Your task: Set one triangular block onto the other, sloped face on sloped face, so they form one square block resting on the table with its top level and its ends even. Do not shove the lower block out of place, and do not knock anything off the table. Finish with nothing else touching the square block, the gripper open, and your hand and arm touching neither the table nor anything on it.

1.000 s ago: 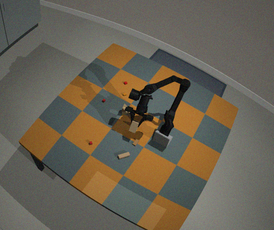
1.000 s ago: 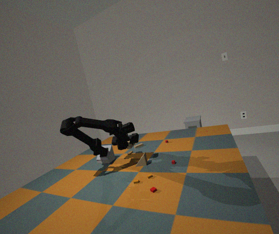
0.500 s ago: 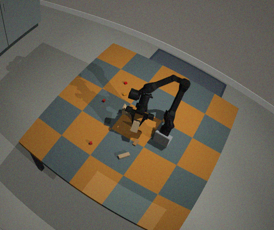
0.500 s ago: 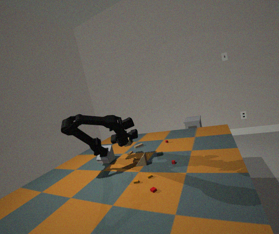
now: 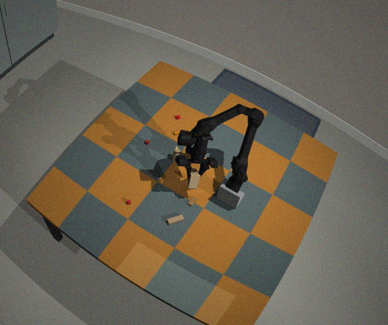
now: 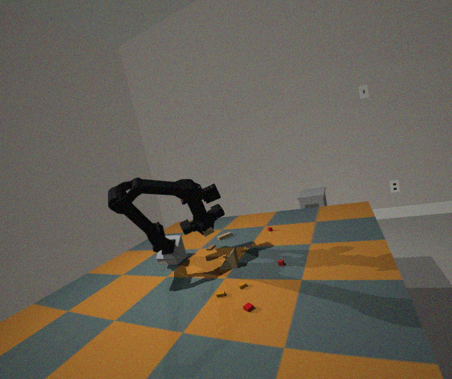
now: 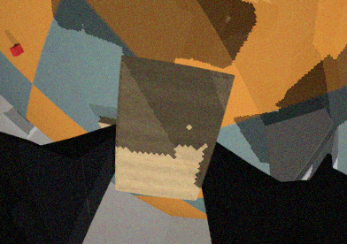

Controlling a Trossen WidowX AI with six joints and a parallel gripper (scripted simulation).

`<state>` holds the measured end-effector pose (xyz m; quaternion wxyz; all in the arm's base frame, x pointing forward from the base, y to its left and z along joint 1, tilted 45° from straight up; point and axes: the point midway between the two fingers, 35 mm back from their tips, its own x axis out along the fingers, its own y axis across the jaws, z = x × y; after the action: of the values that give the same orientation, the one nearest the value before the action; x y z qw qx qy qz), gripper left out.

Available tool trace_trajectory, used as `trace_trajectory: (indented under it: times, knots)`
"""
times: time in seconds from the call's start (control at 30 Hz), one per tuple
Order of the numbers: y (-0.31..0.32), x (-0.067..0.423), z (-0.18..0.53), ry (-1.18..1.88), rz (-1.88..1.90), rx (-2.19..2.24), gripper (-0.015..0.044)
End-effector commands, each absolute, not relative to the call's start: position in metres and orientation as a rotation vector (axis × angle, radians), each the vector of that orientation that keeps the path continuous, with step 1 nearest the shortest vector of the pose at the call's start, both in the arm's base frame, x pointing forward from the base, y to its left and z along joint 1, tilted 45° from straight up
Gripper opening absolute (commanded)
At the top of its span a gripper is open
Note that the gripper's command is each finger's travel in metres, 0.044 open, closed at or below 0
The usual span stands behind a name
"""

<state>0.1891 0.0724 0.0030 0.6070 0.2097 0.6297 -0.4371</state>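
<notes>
Jaws clamp a pale wooden triangular block point(image 5: 194, 180), which hangs from the black parallel-jaw gripper point(image 5: 194, 172) above the orange-and-grey checkered table point(image 5: 267, 252); seen from the top, it is off the surface, probably so it can be carried without scraping. The second pale wooden triangular block point(image 5: 177, 149) sits on the table just beyond the wrist, partly hidden by the arm, and looks like the lower half of the square.

From the exterior, that second block point(image 6: 230, 258) rests with its apex up, apart from the raised gripper point(image 6: 205, 229).

At the wrist, the held block point(image 7: 168, 132) fills the gap between the dark fingers, gripped across its width, likely so the sloped face stays free for mating.
</notes>
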Motion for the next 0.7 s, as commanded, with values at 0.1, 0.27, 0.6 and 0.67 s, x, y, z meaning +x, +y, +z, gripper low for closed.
trace_trajectory:
  times: [0.1,0.27,0.6,0.67]
  knots:
    - [0.0743,0.1904,0.0027,1.495,-0.914,0.252,0.0000]
    - [0.0757,0.1907,0.0024,1.522,-0.842,0.079,0.0000]
    - [0.0798,0.1926,0.0025,1.563,-0.693,-0.273,0.0000]
    - [0.0809,0.1931,0.0026,1.569,-0.663,-0.343,0.0000]
